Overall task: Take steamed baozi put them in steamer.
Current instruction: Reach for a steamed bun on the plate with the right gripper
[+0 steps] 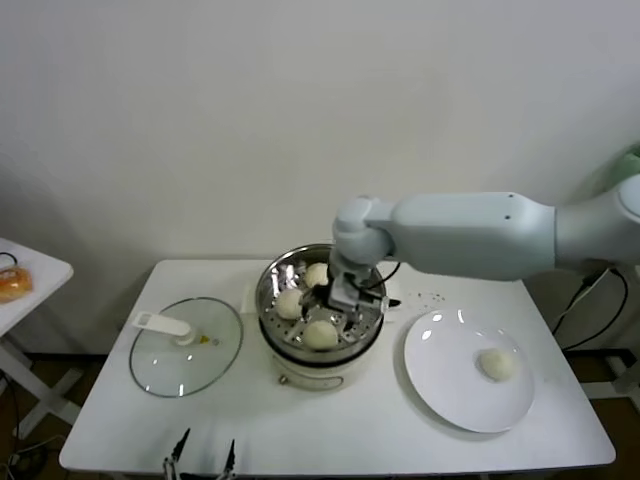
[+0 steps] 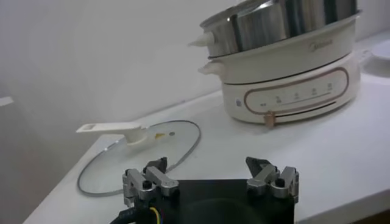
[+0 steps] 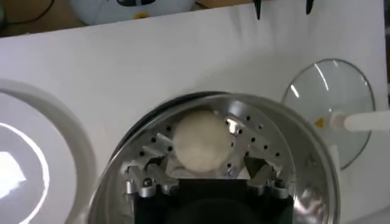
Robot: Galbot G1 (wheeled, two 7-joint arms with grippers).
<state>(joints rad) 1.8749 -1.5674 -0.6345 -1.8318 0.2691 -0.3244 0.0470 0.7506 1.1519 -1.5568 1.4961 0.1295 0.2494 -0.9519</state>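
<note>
now | right gripper point(image 1: 333, 304) lowered in steamer point(image 1: 272, 280) | jaws flank baozi point(image 3: 202, 139)

The right gripper point(image 1: 343, 300) fills the steamer point(image 1: 272, 285) opening from above, jaws spread around the front bun point(image 3: 201, 142); two more buns point(image 1: 303, 288) crowd the floor behind. Bare counter point(image 1: 330, 425) lies open in front. The glass lid point(image 1: 186, 347) blocks the left side, the plate point(image 1: 450, 385) the right. The left gripper point(image 2: 210, 179) hangs at the counter's near edge, jaws apart.
</note>
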